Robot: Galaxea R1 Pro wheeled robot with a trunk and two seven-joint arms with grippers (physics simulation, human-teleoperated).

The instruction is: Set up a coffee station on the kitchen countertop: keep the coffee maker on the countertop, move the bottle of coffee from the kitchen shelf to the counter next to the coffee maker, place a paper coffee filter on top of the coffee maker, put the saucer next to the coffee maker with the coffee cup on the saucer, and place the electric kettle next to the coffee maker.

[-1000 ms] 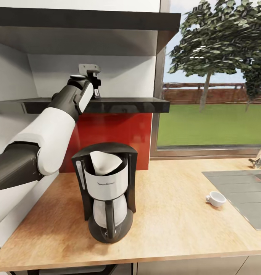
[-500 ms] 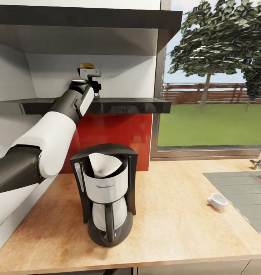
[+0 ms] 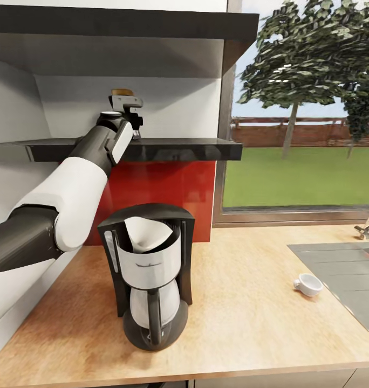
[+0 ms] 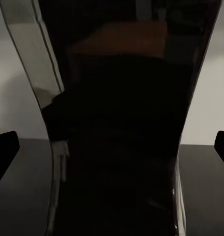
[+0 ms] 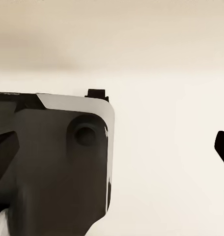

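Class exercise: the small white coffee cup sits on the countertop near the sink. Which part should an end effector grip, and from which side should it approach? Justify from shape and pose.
Probably the rim, from above. The coffee cup stands upright with its mouth open upward, so one finger can go inside and one outside the wall. Its small handle points toward the coffee maker and looks too tiny to pinch reliably. Nothing stands close around it on the countertop, so a vertical descent looks unobstructed.

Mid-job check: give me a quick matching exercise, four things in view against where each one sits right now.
Things:
1. paper filter
2. coffee cup
3. left gripper
4. coffee maker

Places:
A. raised at the dark shelf
B. standing on the wooden countertop
C. in the top of the coffee maker
D. on the countertop beside the sink

Pairs: 1-C, 2-D, 3-A, 4-B
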